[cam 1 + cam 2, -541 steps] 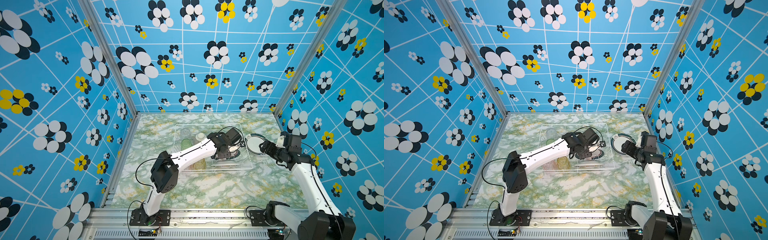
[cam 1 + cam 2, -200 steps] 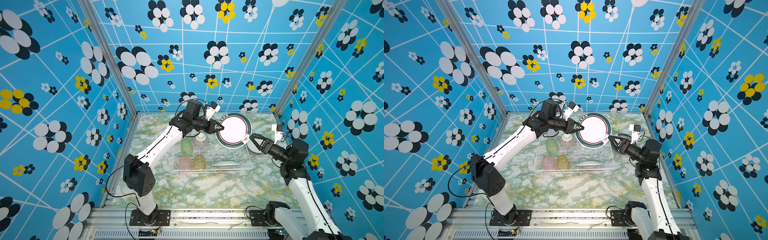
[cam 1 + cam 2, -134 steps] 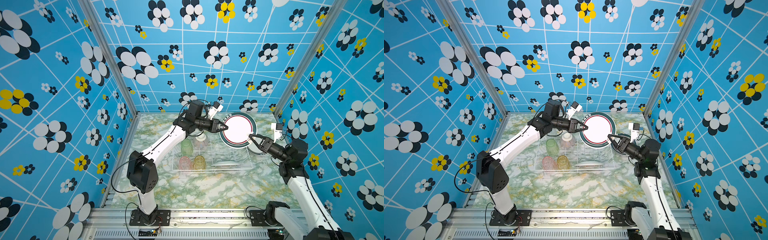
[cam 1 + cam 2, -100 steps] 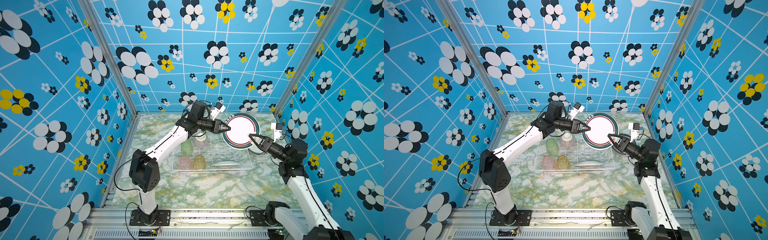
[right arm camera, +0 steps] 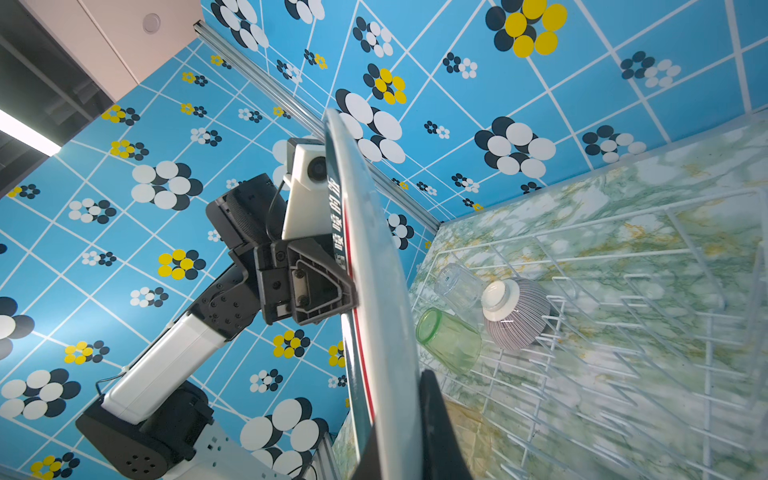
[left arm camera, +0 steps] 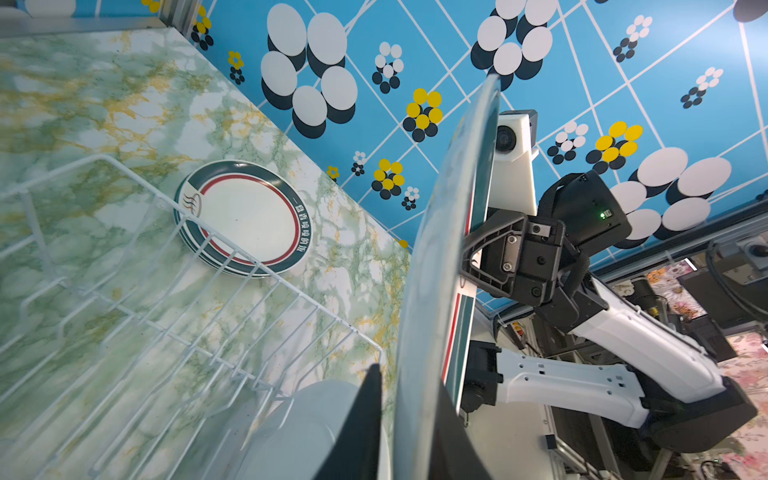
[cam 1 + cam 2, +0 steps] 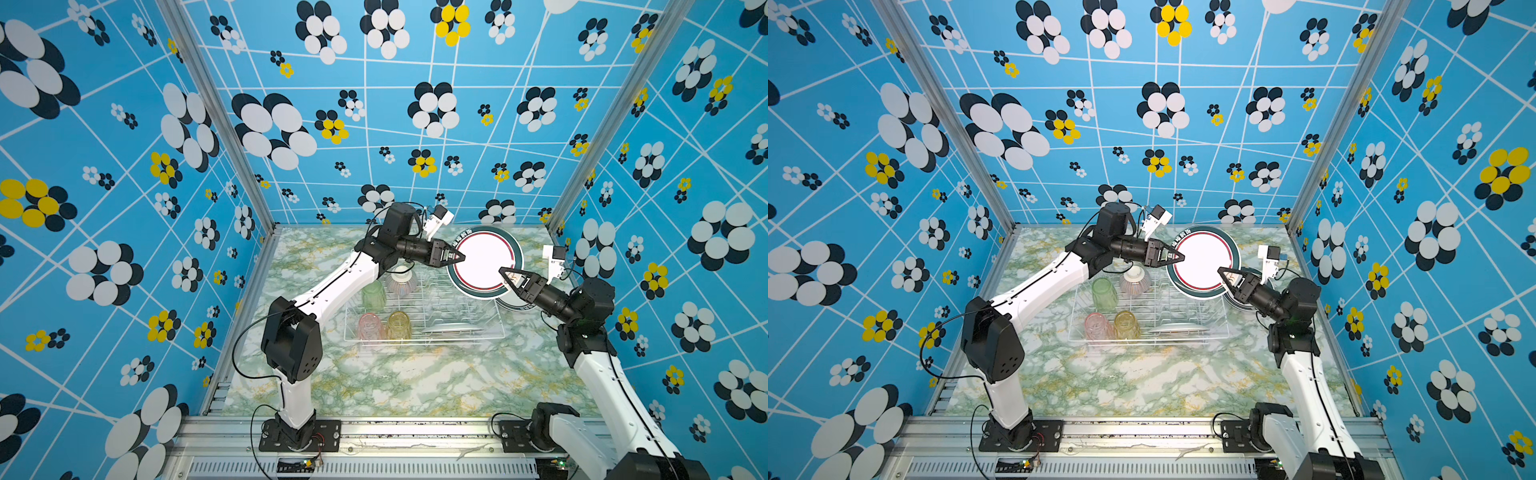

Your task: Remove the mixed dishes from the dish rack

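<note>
Plate [image 7: 484,259] is held upright in mid-air above the far right end of the rack [image 7: 432,297]. Right gripper [image 7: 501,271] is clamped on its near-right rim. Left gripper [image 7: 462,257] straddles the left rim with jaws slightly parted. A handover toward the stack [image 7: 517,306] is judged.

- round white green-rimmed plate [image 7: 484,259]: glossy, glazed look
- thin white wire dish rack [image 7: 457,337]: smooth coated metal
- green-veined marble-print bench [image 7: 395,374]: smooth, low sheen
- green translucent tumbler [image 7: 372,294]: glossy; glass or plastic unclear
</note>
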{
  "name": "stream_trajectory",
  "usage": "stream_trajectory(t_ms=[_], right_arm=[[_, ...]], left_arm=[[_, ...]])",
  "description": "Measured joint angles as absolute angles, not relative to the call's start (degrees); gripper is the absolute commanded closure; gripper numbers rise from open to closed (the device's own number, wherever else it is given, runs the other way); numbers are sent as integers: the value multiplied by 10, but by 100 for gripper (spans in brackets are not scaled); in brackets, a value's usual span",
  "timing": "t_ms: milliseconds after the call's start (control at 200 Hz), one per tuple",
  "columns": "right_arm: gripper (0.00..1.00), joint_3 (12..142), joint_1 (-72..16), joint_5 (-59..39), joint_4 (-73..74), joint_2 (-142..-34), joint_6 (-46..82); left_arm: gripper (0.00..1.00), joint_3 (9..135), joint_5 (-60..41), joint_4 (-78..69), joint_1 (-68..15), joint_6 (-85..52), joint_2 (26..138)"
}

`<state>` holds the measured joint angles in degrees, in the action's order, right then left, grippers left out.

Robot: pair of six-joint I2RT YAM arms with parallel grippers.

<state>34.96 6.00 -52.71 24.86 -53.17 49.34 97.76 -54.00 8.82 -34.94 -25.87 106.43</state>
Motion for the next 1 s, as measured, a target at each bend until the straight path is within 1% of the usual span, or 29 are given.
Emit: stream_trajectory(t_ms=[55,255,385,520,785,1000], right_arm=[[100,350,60,-524,249,-532,496],[100,350,60,-494,236,-532,498],[100,374,60,-452,163,-532,469],[100,418,75,-406,84,-544,437],[100,437,175,-321,-5,-591,420],[100,424,206,-271,-11,-638,418]], left_arm=[[62,977,-532,94,-350,-253,1064],[62,976,-503,135,-353,-210,1061],[62,961,-452,184,-353,-169,1040],[63,909,-383,224,-353,-130,985],[63,764,-256,243,-353,-86,829],[62,704,-185,245,-356,-67,757]])
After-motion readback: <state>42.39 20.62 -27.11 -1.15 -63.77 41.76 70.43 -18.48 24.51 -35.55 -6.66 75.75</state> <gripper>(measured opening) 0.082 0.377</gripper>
